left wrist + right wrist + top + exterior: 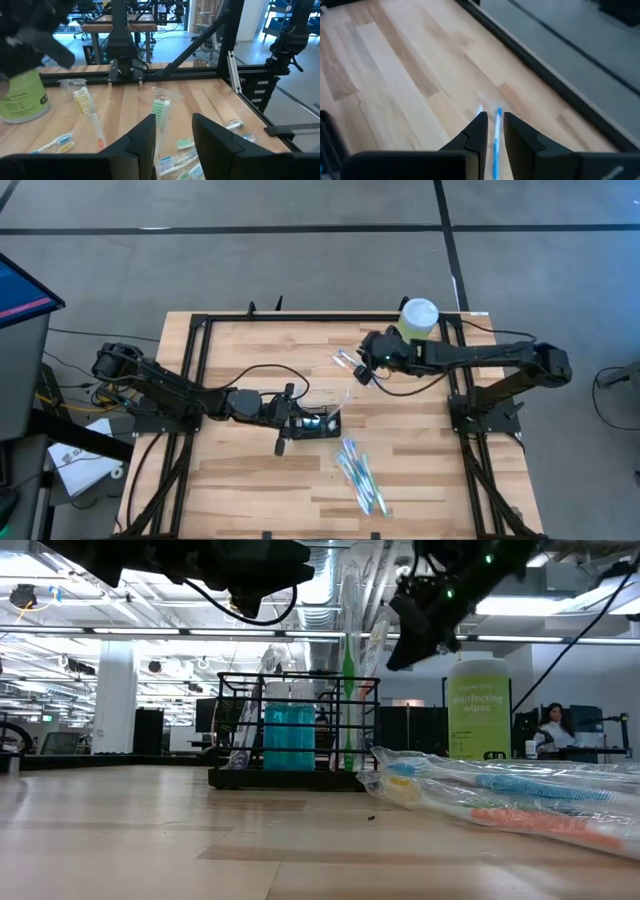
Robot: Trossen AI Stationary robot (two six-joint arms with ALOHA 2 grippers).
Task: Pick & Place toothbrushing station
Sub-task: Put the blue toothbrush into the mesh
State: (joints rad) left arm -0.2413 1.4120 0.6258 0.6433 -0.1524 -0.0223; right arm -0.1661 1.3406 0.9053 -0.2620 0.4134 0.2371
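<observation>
**Both grippers are empty near the wire holder**

High view: the toothbrushing station [318, 423] sits mid-table, just beside the left gripper [297, 423]. In the left wrist view, the left gripper's fingers [145, 140] are apart and empty in front of a green-headed wrapped toothbrush [160, 111]. The right gripper [362, 370], raised near the pale-green canister [417, 318], is empty, facing what looks like a blue toothbrush [496, 140]. More wrapped toothbrushes [358, 472] lie nearby.
</observation>
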